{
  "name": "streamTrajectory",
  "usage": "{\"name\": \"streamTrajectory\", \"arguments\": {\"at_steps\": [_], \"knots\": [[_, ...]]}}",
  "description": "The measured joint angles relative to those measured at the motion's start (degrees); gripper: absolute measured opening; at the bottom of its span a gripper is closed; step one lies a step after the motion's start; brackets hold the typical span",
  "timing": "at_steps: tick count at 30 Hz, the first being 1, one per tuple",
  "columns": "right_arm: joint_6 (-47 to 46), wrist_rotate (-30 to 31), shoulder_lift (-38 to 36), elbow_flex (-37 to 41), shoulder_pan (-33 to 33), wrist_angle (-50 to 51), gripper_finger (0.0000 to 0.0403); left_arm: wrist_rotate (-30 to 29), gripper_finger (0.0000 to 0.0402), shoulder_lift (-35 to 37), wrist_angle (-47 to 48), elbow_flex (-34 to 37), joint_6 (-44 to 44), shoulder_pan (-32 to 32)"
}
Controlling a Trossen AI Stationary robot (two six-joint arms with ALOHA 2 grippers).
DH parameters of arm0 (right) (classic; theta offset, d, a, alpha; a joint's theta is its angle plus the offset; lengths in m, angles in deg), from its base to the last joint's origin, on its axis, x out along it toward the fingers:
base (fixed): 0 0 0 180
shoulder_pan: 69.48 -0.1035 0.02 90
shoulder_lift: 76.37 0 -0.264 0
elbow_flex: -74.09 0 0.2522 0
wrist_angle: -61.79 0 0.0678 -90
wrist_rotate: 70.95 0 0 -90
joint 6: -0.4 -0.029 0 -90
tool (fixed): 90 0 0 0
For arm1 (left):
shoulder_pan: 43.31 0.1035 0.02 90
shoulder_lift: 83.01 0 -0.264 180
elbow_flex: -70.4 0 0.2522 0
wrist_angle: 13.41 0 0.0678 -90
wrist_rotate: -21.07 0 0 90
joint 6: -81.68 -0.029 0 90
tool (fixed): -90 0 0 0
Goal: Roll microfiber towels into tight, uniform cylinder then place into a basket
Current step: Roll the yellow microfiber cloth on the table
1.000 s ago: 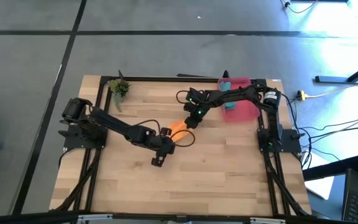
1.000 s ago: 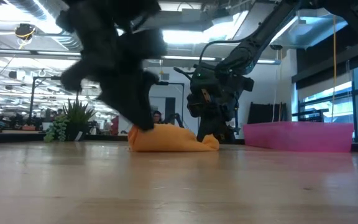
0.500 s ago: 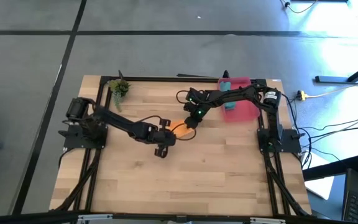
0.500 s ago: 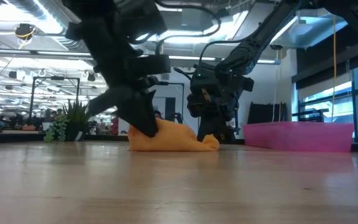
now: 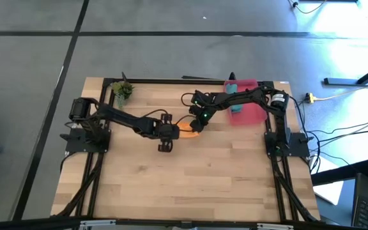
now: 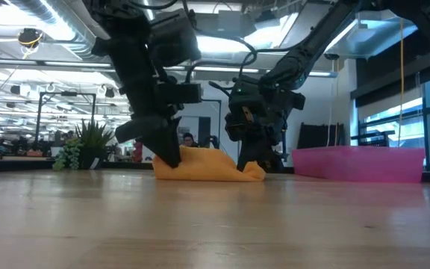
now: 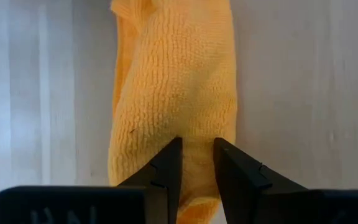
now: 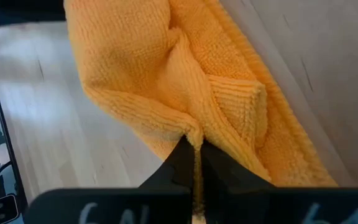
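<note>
The orange microfiber towel (image 5: 186, 133) lies bunched into a short, loose roll at the table's middle; in the low view the towel (image 6: 207, 166) rests on the wood. My left gripper (image 7: 196, 146) is at the towel's left end, nearly shut with cloth between its fingers. My right gripper (image 8: 196, 146) is shut on the towel's other end. A teal towel (image 5: 236, 107) lies in the pink basket (image 5: 253, 115) at the far right. My left gripper has its two fingers a little open at the towel's left end (image 7: 194, 132), cloth showing in the narrow gap. The fingers slant down from the table's left and lie along the roll. That end rests on the table (image 6: 172, 168). My right gripper pinches a raised fold (image 8: 190, 132) at the towel's right end between its shut fingers. The fingers slant down from the far right. The cloth stands up in a ridge at the fingers, and the towel's underside stays on the table.
A small green plant (image 5: 122, 91) stands at the far left corner. The basket (image 6: 360, 164) sits under my right arm, near the far right corner. Bare wood spreads across the table's near half.
My left arm has swung toward the table's far edge and turned, bringing its fingertips to the towel's left end. The towel's left end has stayed much as it was. The right end has stayed where it was.
</note>
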Motion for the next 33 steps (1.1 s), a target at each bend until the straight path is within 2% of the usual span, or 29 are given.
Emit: {"name": "streamTrajectory", "arguments": {"at_steps": [13,20,23,33], "knots": [[0.2,0.3,0.0,0.0,-0.1,1.0,0.0010,0.5,0.0076,5.3,0.3,-0.2,-0.8,3.1],[0.2,0.4,0.0,0.0,-0.2,1.1,0.0010,0.6,0.0069,4.4,-0.7,-0.2,-1.1,4.4],[0.2,0.4,0.0,0.0,-0.2,1.2,0.0010,3.2,0.0071,4.3,-0.9,-0.2,-1.1,5.2],[0.2,0.4,0.0,0.0,-0.2,1.3,0.0010,4.7,0.0066,-1.2,-3.1,-0.2,-1.5,7.9]]}}
